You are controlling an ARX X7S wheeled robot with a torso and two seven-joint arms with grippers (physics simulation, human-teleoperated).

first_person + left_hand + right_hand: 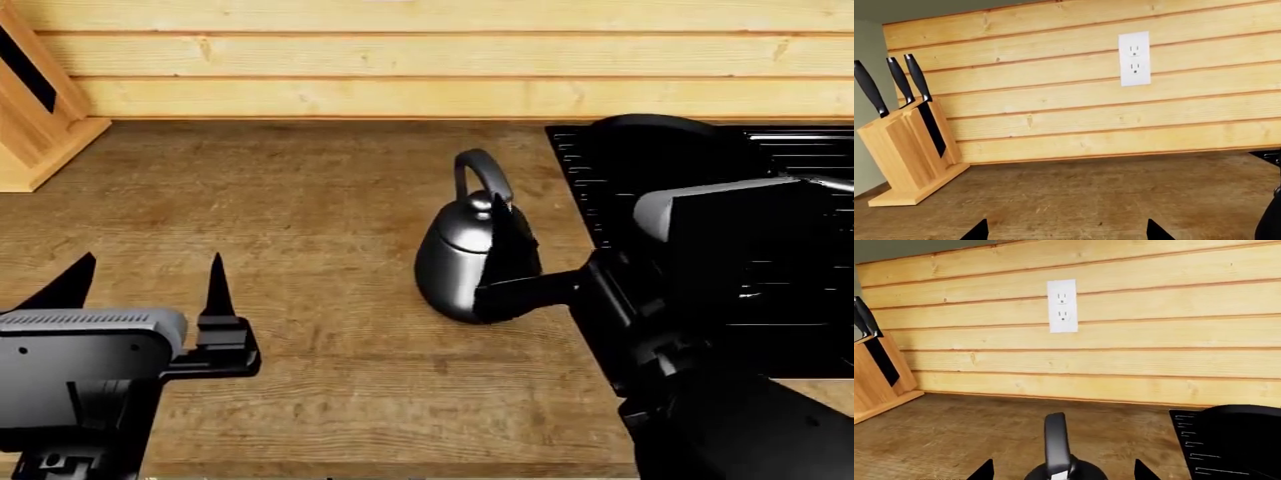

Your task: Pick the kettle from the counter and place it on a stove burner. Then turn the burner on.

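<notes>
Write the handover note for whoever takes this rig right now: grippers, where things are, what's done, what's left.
Left gripper: open, empty, hovering over the brown wood-grain counter, away from the job.
Right gripper: open, at the small shiny dark-grey metal kettle, fingertips either side of its arched handle in the right wrist view; not yet closed.
Kettle: upright on the counter, just left of the wide black cooktop.
Done: approach to the kettle only.
Left: close on the handle, lift, set it on a burner, turn that burner on. Burner caps and knobs are not visible from here.
</notes>
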